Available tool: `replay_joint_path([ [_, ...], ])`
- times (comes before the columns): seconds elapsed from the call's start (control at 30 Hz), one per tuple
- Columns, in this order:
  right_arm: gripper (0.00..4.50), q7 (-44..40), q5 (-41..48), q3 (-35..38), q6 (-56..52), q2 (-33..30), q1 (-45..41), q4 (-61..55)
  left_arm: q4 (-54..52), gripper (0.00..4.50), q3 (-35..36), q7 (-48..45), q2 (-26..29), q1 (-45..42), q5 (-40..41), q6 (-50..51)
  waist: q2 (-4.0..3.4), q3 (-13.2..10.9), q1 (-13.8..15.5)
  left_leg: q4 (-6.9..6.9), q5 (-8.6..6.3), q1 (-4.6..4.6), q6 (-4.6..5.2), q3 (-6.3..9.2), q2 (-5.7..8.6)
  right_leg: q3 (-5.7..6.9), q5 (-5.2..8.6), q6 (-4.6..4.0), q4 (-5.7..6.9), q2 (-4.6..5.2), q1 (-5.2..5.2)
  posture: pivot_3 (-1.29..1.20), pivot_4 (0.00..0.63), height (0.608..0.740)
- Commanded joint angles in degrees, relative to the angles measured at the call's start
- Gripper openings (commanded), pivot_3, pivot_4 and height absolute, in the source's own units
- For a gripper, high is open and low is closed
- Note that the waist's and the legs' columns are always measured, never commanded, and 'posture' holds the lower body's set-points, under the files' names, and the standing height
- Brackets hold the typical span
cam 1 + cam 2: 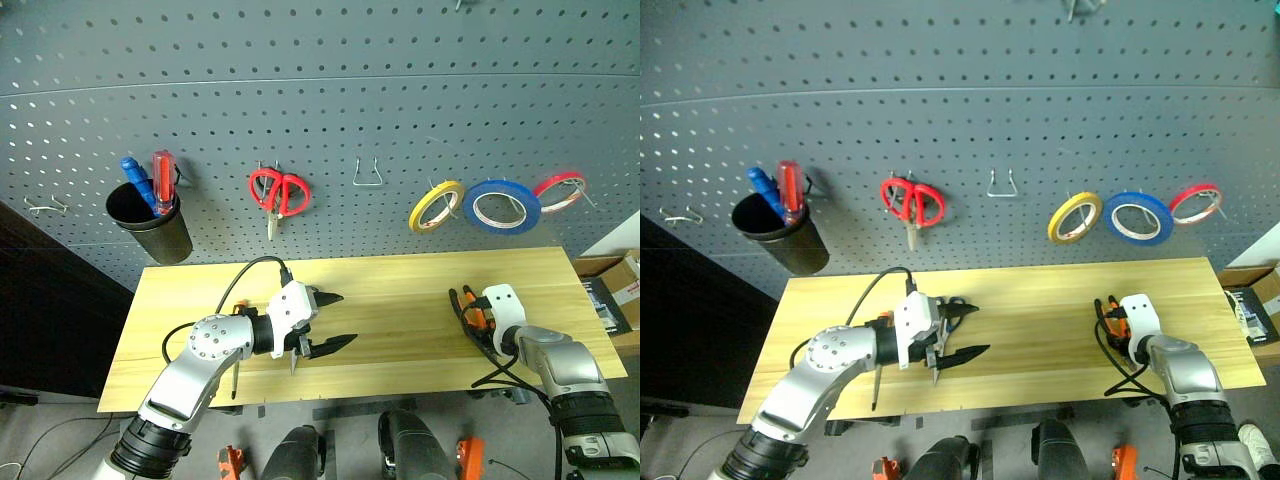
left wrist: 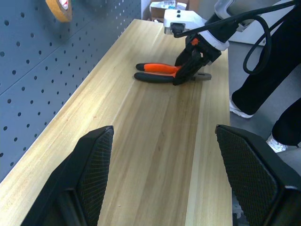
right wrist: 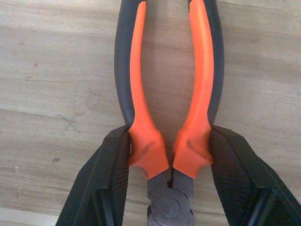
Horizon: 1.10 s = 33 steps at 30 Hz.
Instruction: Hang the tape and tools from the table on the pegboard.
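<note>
I see the pegboard carrying 3 tape rolls at right, the blue tape between a yellow roll and a red roll, plus 1 pair of red scissors and a black cup with 2 screwdrivers. On the table, my left gripper hangs wide open and empty, its arm hiding most of the tools beneath it. At the right, my right gripper presses both fingers against the 1 pliers, whose tip is cut off.
</note>
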<state>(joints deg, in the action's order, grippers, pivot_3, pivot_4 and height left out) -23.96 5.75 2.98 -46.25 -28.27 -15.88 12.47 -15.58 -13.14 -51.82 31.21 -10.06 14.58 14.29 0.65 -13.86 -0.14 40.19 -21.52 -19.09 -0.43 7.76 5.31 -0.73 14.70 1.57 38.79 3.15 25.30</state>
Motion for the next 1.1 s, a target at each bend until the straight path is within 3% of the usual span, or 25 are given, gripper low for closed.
replay_joint_path([
  [0.03, 2.18, -0.98, -0.38, -1.02, 1.43, -0.32, -0.09, 0.68, -1.81, 3.69, 0.42, 0.36, -0.38, 0.38, 0.12, -0.96, 0.07, 0.04, 0.00, 0.00, 0.00, 0.04, 0.00, -0.02, 0.00, -0.02, 0.00, 0.00, 0.02, 0.00, -0.01, 0.05, 0.220, 0.740],
  [0.17, 2.18, 2.19, -0.74, 0.72, 1.06, -0.06, 2.67, -5.58, -0.83, 3.69, 1.96, 3.00, -0.95, 2.04, -0.93, -2.70, 0.07, 0.06, 0.10, -0.02, 0.00, 0.07, 0.00, -0.03, -0.01, -0.03, 0.00, 0.00, 0.06, -0.01, 0.00, 0.06, 0.216, 0.740],
  [0.27, 2.18, 7.19, -1.26, 3.01, 0.11, 2.03, 7.66, -17.59, 1.52, 3.69, 5.21, 4.84, -2.89, 5.35, 0.65, -7.16, 0.04, 0.08, 0.28, -0.13, 0.00, 0.04, 0.00, -0.03, -0.01, -0.04, 0.00, 0.00, 0.04, -0.01, 0.08, 0.06, 0.211, 0.740],
  [0.37, 2.18, 12.82, -2.18, 1.25, -2.79, 8.00, 16.52, -34.93, 3.71, 3.69, 8.18, 5.12, -4.12, 8.71, 1.05, -12.83, -0.02, 0.13, 0.46, -0.20, 0.00, -0.05, -0.01, -0.06, -0.04, -0.05, 0.00, 0.00, 0.02, -0.02, 0.22, 0.06, 0.211, 0.740],
  [0.47, 2.18, 18.08, -5.08, -5.16, -3.19, 13.83, 23.35, -46.76, 5.19, 3.69, 9.08, 5.30, -3.72, 10.64, -0.23, -15.13, -0.05, 0.22, 0.54, -0.21, -0.01, -0.06, -0.02, -0.09, -0.09, -0.05, 0.01, 0.01, 0.00, -0.05, 0.23, 0.05, 0.212, 0.740],
  [0.63, 2.18, 27.54, -18.86, -22.78, 7.25, 15.90, 27.65, -58.89, 5.54, 3.69, 12.72, 6.32, -4.51, 13.73, 3.20, -15.52, -0.05, 0.37, 0.50, -0.17, 0.00, 0.14, -0.02, -0.11, -0.02, -0.10, 0.02, 0.03, 0.02, -0.03, 0.05, 0.04, 0.213, 0.740],
  [0.77, 2.18, 31.07, -26.84, -28.91, 13.24, 18.23, 21.42, -61.10, 2.12, 3.69, 16.82, 7.72, -7.06, 14.91, 12.37, -9.92, 0.03, 0.42, 0.14, -0.19, 0.00, 0.16, -0.05, -0.09, -0.05, -0.06, 0.02, 0.04, 0.04, -0.05, 0.08, 0.05, 0.210, 0.740],
  [1.1, 2.18, 28.87, -25.22, -20.56, 23.31, 23.81, -8.11, -44.47, -1.66, 3.69, 17.37, 11.30, -9.22, 10.91, 13.56, -7.49, 0.60, 0.82, 0.12, -0.20, 0.02, 0.17, -0.06, -0.04, -0.01, 0.01, 0.00, 0.01, -0.07, -0.05, 0.03, 0.07, 0.197, 0.740],
])
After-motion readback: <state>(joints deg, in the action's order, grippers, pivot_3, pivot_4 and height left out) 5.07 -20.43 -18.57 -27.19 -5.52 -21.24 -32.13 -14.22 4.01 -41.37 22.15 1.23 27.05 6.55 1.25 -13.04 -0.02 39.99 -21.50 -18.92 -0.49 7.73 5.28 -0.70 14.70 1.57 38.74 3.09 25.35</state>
